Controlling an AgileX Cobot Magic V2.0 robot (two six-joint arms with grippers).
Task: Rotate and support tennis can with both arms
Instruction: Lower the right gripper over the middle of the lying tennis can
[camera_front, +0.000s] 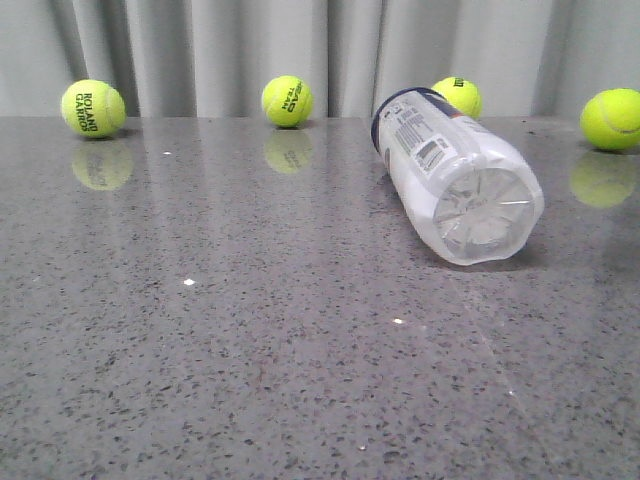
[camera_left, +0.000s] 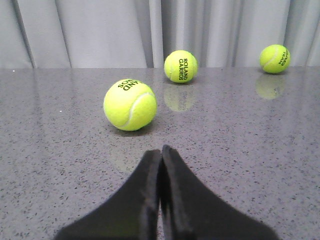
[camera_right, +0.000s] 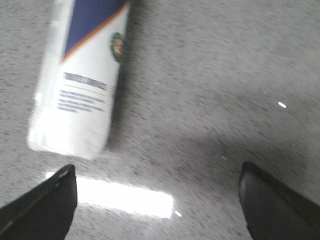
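Tennis can (camera_front: 455, 180): it lies on its side on the grey tabletop (camera_front: 250, 350), on the right half in the front view; nothing holds it; no arm shows in that view.
Long axis: it runs from the clear ribbed end, which faces the camera, back and a little left to the navy-blue end near the curtain (camera_front: 200, 50); so you see the can almost end-on.
Right hand (camera_right: 157, 200): released, the two fingers stand wide apart; the can (camera_right: 82, 75) lies ahead of it and off toward one finger, not between them; this view is blurred, so I judge the arm is in motion.
Left hand (camera_left: 161, 200): clenched, the fingers touch each other and grasp nothing; before it you see only tennis balls (camera_left: 130, 104), and the can is not in its view.
Nearer arm: the right one, in my judgement; you should bring it first to the can.
Risk: the can is round and may roll sideways if you push only one side.
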